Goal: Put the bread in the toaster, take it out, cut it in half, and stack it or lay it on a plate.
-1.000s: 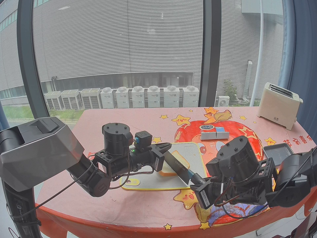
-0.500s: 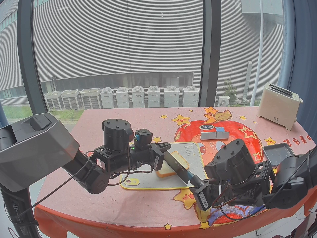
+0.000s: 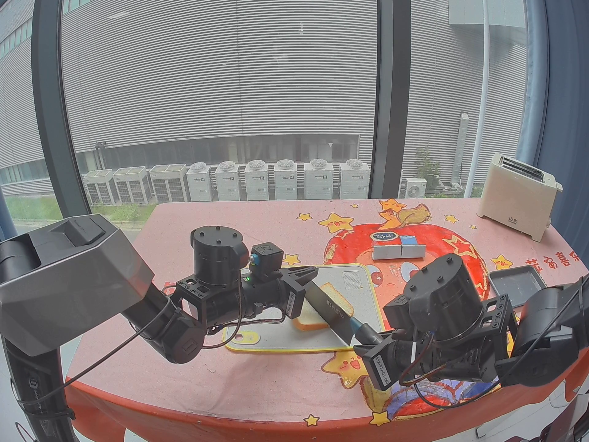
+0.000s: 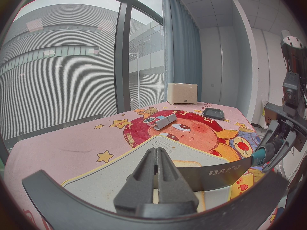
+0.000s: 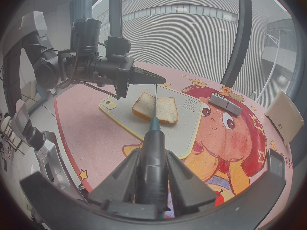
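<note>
A slice of bread [image 3: 314, 318] [image 5: 166, 110] lies on the pale cutting board [image 3: 359, 286] [image 5: 187, 128]. A knife [image 3: 331, 309] [image 4: 217, 175] stands across the slice, blade edge down over its middle. My right gripper [image 3: 367, 339] [image 5: 153, 151] is shut on the knife's teal-tipped handle at the board's near edge. The left gripper [image 3: 311, 272] [image 4: 156, 152] is shut with nothing in it, its tips just above the blade's far end and the bread. The cream toaster [image 3: 518, 194] stands at the far right.
A dark rectangular plate [image 3: 515, 283] [image 4: 213, 113] lies right of the board, close to my right arm. A grey knife holder [image 3: 399, 250] [image 5: 225, 103] sits behind the board. The table's front edge runs just below both arms.
The right gripper pushed the knife a little to the left and drew it back. The left arm rose slightly and settled again. The bread shifted a bit toward the near edge.
</note>
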Available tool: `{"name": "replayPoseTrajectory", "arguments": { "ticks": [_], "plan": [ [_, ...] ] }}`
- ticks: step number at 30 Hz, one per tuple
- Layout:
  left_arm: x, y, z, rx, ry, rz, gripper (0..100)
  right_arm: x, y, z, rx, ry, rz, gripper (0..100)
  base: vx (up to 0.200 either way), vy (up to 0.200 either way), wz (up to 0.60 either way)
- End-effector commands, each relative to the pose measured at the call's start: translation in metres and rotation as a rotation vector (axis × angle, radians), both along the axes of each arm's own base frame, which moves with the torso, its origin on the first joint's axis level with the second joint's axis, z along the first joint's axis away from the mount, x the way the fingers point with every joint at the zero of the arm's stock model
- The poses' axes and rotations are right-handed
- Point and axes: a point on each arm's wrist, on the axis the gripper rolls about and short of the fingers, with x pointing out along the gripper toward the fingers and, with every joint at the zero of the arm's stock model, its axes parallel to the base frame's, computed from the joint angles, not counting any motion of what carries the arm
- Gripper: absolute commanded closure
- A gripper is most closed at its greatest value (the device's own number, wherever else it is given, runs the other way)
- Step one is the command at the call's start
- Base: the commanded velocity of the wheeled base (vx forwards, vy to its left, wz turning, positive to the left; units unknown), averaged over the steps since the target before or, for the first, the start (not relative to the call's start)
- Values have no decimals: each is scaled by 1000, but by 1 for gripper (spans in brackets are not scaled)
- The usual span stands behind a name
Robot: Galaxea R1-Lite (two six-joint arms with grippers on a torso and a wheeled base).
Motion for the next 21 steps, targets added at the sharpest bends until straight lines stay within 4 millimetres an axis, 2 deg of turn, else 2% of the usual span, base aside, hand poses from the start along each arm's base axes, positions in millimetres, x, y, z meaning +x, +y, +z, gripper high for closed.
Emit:
{"name": "replayPoseTrajectory", "arguments": {
  "ticks": [1, 6, 13, 21],
  "plan": [
    [5, 1, 4, -7, -12, 8, 100, 3, 3, -7, -15, 14, -2, 100, 0, 0, 0],
    [12, 5, 16, -27, -44, 24, 100, 5, 5, -12, -24, 24, -2, 100, 0, 0, 0],
    [9, 5, 25, -35, -56, 20, 100, 8, 8, -18, -28, 43, -16, 100, 0, 0, 0],
    [4, 8, 12, -11, -17, 20, 100, 2, 1, 3, 26, -4, -15, 100, 0, 0, 0]
  ]
}}
